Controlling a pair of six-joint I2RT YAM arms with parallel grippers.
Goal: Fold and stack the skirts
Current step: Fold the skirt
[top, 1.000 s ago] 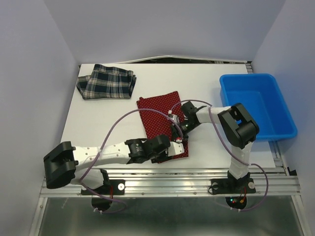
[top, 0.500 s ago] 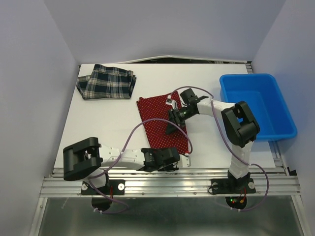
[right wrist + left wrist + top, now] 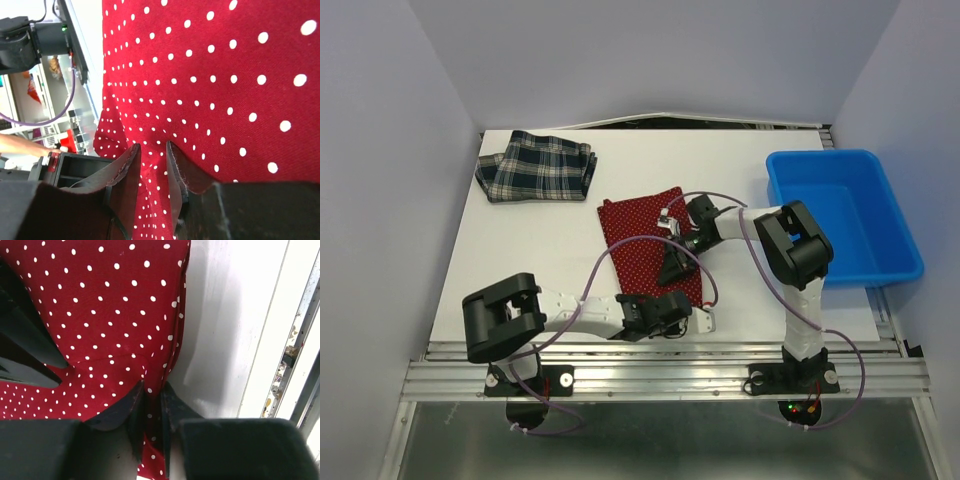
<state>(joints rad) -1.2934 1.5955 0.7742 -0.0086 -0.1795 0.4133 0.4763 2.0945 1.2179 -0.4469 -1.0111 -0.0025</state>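
Red polka-dot skirt point(image 3: 638, 222) lies spread at the middle of the bench point(image 3: 535, 255), its near right edge pinched in the left hand point(image 3: 152, 390), which reaches in low along the bench's near edge. The right hand point(image 3: 152, 150), its arm doubled back, is part open near the cloth's middle. The plaid skirt point(image 3: 535, 166) lies well apart at the far-left corner.

Surface: white table point(image 3: 540, 250), flat, with a metal rail along its near edge.
Red dotted skirt point(image 3: 638, 222): lies on the table; only the left gripper point(image 3: 152, 390) has a fold of it between its jaws (elsewhere it lies mostly flat).
Plaid skirt point(image 3: 535, 167): bunched, well beyond both sets of jaws, far left.
Blue bin point(image 3: 820, 157): well right of the right jaws.
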